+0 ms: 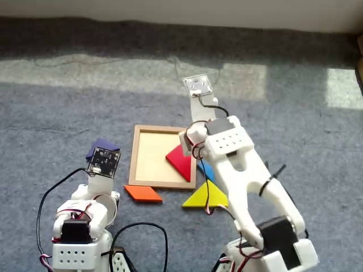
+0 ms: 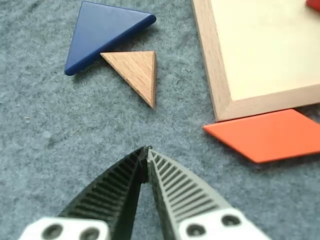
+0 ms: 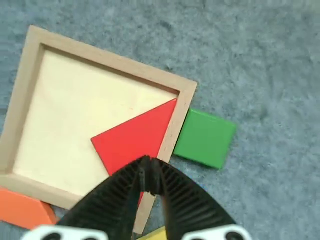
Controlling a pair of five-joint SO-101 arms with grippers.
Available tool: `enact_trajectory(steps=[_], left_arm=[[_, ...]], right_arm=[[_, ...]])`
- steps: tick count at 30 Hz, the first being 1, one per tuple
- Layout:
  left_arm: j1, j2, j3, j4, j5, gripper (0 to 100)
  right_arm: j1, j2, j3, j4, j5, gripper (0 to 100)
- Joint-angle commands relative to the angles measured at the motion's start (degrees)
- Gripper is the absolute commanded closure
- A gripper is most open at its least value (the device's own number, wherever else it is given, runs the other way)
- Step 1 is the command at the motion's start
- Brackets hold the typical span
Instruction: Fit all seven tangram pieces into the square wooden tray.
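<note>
High view had the square wooden tray [image 1: 134, 156] sitting mid-tabletop [image 1: 68, 113] between the two arms. Only the red triangle [image 1: 180, 160] was in it, tucked up against the rim on the right arm's side. Whether that piece lay flat inside or rode up on the rim was hard to tell.

The other six were out on the grey cover:
- The orange parallelogram [image 1: 143, 193] was touching the tray's near rim.
- The yellow triangle [image 1: 205, 195] and a small light-blue piece [image 1: 205, 170] were by the right arm.
- The green square [image 3: 205, 139] was just outside the rim next to the red one.
- The dark blue triangle [image 2: 102, 32] and the bare wood triangle [image 2: 135, 72] were nearly touching each other on the left arm's side of the tray.

The right claw [image 3: 149, 165] was clenched with nothing in it, its tips over the red triangle's edge. The left claw [image 2: 145, 152] was also pinched closed and empty, hovering over bare cover near the wood triangle.

As for handling, these look like thin, stiff, light slabs, and the painted ones are probably a bit slick. Lying flat, they don't offer much edge to grab. A pinch across two opposite sides, low down, seems the best bet, and on the triangles from the long side towards the far corner. Nudging a piece along the cover might be easier than lifting it. The tray looks light too, so a hard push on a piece could shove the tray along with it.
</note>
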Motion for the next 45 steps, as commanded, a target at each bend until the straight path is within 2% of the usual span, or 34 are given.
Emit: enact_trajectory(steps=[1,4,9,13,17,26,33,40,42,45], left_arm=[[-0.6,0.0,1.1,0.3,-0.3,100],[-0.6,0.0,1.1,0.3,-0.3,100],[-0.6,0.0,1.1,0.3,-0.3,100],[-0.6,0.0,1.1,0.3,-0.3,100],[-0.6,0.0,1.1,0.3,-0.3,100],[-0.6,0.0,1.1,0.3,-0.3,100],[-0.6,0.0,1.1,0.3,-0.3,100],[-0.6,0.0,1.1,0.3,-0.3,100],[-0.6,0.0,1.1,0.3,-0.3,100],[-0.6,0.0,1.1,0.3,-0.3,100]], right_arm=[[0.6,-12.4,3.5,4.2,6.4,98.6],[0.3,-19.0,8.9,6.9,13.4,98.6],[-3.5,-24.4,16.9,9.5,14.7,97.1],[-6.8,-22.4,19.0,12.1,17.1,82.4],[-6.9,-18.9,20.4,11.6,19.9,69.6],[-7.1,-7.4,20.5,11.2,26.3,69.3],[-7.1,4.8,20.4,5.5,26.3,69.2],[-7.1,8.7,20.4,2.3,26.3,70.1],[-7.1,8.8,20.4,2.3,26.4,74.8],[-7.1,8.6,20.4,2.3,26.5,87.2]])
